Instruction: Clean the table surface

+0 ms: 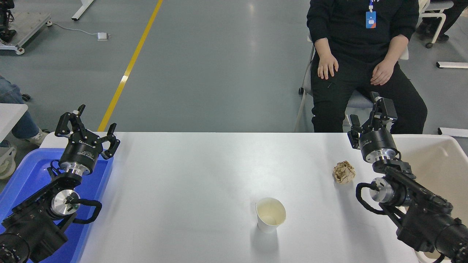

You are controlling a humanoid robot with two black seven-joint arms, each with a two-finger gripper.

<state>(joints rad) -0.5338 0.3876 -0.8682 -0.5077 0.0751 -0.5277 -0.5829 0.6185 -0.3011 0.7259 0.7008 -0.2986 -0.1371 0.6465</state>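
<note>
paper cup (270, 214) upright — crumpled paper ball (343, 172) | blue tray (22, 175) | seated person (362, 47)

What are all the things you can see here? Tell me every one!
Table surface: one, white, centre.
Paper cup: one, cream, upright, front middle of table.
Crumpled paper ball: one, brown, right side of table.
Tray: one, blue, left edge.
Bin: one, beige, right edge.
Floor line: one, yellow, beyond table.
Seated person: one, black clothes, far right.
Left gripper: one, black, open, over tray.
Right gripper: one, black, open, beyond paper ball.
</note>
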